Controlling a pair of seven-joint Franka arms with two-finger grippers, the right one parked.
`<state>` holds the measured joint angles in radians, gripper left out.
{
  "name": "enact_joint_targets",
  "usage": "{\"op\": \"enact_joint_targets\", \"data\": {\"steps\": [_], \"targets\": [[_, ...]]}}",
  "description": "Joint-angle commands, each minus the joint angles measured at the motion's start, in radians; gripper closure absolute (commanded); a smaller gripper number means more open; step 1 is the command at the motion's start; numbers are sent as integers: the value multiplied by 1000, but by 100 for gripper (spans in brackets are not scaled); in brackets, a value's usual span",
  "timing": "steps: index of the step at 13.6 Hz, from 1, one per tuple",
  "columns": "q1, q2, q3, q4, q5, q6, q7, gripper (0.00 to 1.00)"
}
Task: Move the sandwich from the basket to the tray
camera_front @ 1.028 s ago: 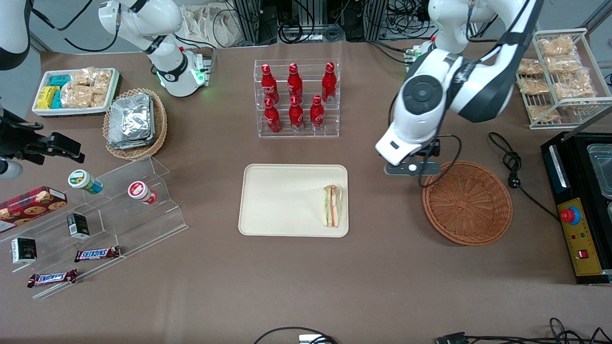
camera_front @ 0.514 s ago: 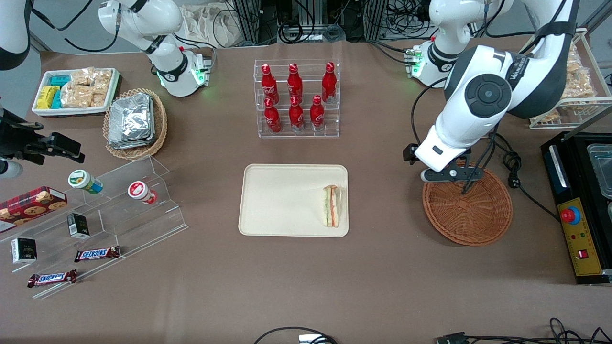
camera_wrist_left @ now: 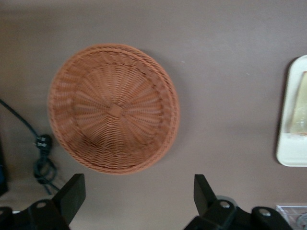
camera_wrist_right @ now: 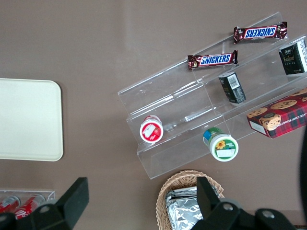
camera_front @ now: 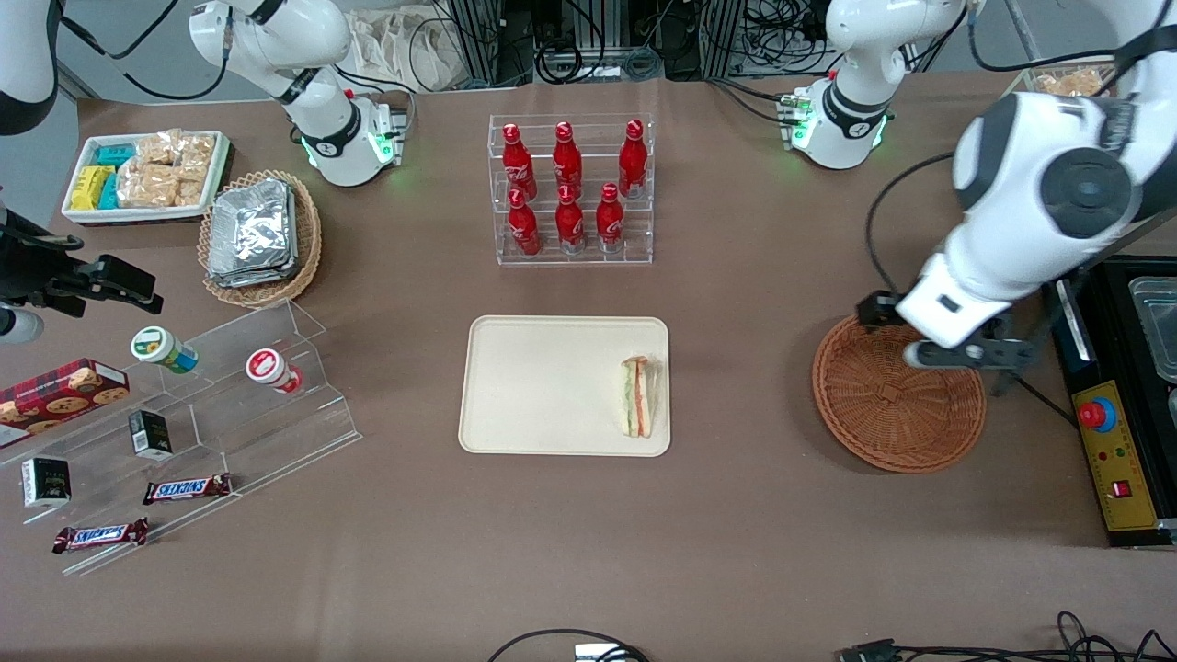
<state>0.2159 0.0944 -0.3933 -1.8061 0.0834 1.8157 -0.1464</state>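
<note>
Brown table surface (camera_front: 736, 515) carries everything. Large cream-beige rectangular plastic tray (camera_front: 542, 386) mid-table; small triangular clear-wrapped wedge sandwich (camera_front: 638, 396) lies in it, against rim on working arm's side. Round reddish-brown wicker basket (camera_front: 897, 395) well apart, toward working arm's end, nothing inside. Left arm's gripper (camera_wrist_left: 139, 199) hangs above basket edge, fingers (camera_wrist_left: 72, 194) spread wide, holding nothing.

1. Front view: high above the table, looking steeply down on the tray (camera_front: 552, 386), basket (camera_front: 897, 409) and gripper (camera_front: 961, 354).
2. Left wrist view: straight down between spread fingers (camera_wrist_left: 72, 196); shares the basket (camera_wrist_left: 113, 109) and tray (camera_wrist_left: 288, 143) edge.
3. Right wrist view: straight down; shares a tray (camera_wrist_right: 29, 120) corner.
</note>
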Motion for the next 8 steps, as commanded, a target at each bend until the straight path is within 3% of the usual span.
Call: {"op": "enact_joint_targets", "data": {"steps": [1, 2, 4, 8], "targets": [[-87, -2, 158, 50, -51, -45, 129, 0], [-128, 11, 222, 71, -100, -47, 175, 0], [-211, 25, 319, 100, -113, -55, 192, 0], [-207, 63, 324, 174, -106, -64, 191, 0]]}}
